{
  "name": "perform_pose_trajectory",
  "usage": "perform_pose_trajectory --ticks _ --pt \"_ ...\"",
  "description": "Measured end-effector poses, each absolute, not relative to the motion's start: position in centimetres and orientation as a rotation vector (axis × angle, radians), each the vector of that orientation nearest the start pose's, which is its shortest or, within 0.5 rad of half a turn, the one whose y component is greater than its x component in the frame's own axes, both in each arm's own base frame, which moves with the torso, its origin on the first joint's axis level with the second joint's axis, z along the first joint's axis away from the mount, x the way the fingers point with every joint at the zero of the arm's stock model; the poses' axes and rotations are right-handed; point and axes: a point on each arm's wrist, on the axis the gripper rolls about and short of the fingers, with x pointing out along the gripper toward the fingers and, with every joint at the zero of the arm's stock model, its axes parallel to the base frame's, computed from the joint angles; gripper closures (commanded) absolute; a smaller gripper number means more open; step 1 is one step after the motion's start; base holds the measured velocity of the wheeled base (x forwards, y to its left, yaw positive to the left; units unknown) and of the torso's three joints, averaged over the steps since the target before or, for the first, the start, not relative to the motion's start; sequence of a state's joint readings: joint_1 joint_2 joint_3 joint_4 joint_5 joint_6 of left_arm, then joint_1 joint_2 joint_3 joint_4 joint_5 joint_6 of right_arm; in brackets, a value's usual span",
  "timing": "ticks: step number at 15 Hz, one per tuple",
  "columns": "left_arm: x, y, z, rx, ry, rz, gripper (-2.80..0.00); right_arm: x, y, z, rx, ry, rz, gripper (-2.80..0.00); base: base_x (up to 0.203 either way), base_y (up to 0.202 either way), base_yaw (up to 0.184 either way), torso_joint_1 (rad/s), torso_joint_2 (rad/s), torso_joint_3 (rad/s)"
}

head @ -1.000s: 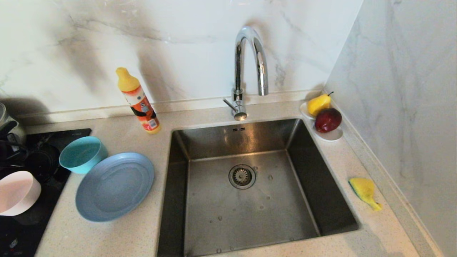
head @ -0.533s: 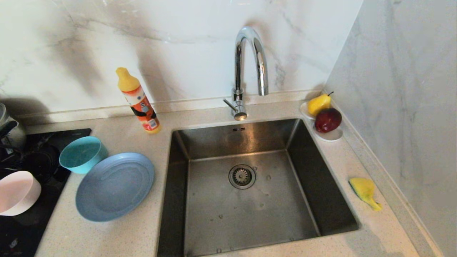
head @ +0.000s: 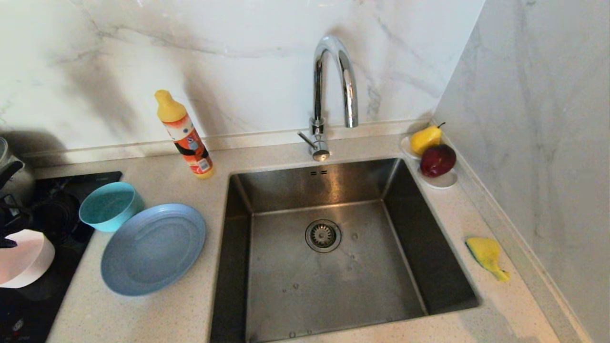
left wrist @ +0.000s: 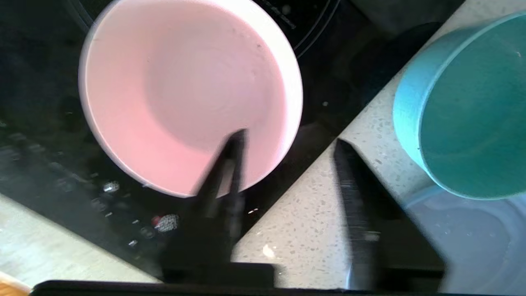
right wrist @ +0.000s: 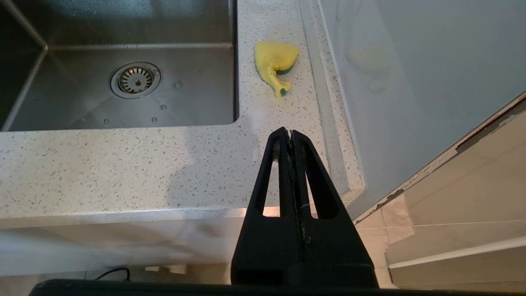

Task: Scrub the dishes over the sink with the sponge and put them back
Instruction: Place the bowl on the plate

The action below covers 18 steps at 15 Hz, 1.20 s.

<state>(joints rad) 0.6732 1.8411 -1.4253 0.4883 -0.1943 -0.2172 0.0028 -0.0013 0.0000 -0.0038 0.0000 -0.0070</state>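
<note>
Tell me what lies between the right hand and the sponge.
Only bare speckled countertop. The right wrist view shows the shut right hand off the counter's front edge, the sponge beside the sink.

I see a pink bowl (left wrist: 185,90), teal bowl (head: 110,206), grey-blue plate (head: 152,248), yellow-green sponge (head: 486,256), speckled bench (head: 157,314), steel sink (head: 329,276).

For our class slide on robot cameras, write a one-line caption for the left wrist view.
Open left gripper above the pink bowl rim, teal bowl alongside.
</note>
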Motion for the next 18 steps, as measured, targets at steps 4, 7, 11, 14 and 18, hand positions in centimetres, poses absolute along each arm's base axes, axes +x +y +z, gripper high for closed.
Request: perform_pose_trajectory --ticks 4,7,11,14,18 --pt "26.8 21.2 19.8 -0.604 0.796 0.527 -2.8 -2.3 0.0 7.6 -0.007 -0.005 0.003 0.0 0.0 0.0 0.0 0.0 0.0 0.0" --pt "27.4 21.6 19.0 -0.617 0.813 0.505 -2.8 -2.3 0.0 7.6 -0.007 -0.005 0.003 0.0 0.0 0.0 0.0 0.0 0.0 0.0" --pt "28.0 22.1 17.9 -0.631 0.834 0.485 -2.8 -2.3 0.0 7.6 -0.007 -0.005 0.003 0.0 0.0 0.0 0.0 0.0 0.0 0.0" --pt "28.4 22.4 17.3 -0.641 0.846 0.485 -2.8 -2.3 0.0 7.6 -0.007 -0.005 0.003 0.0 0.0 0.0 0.0 0.0 0.0 0.0" --pt "28.5 22.9 16.6 -0.649 0.863 0.492 0.0 -2.3 0.0 7.6 -0.007 -0.005 0.003 0.0 0.0 0.0 0.0 0.0 0.0 0.0"
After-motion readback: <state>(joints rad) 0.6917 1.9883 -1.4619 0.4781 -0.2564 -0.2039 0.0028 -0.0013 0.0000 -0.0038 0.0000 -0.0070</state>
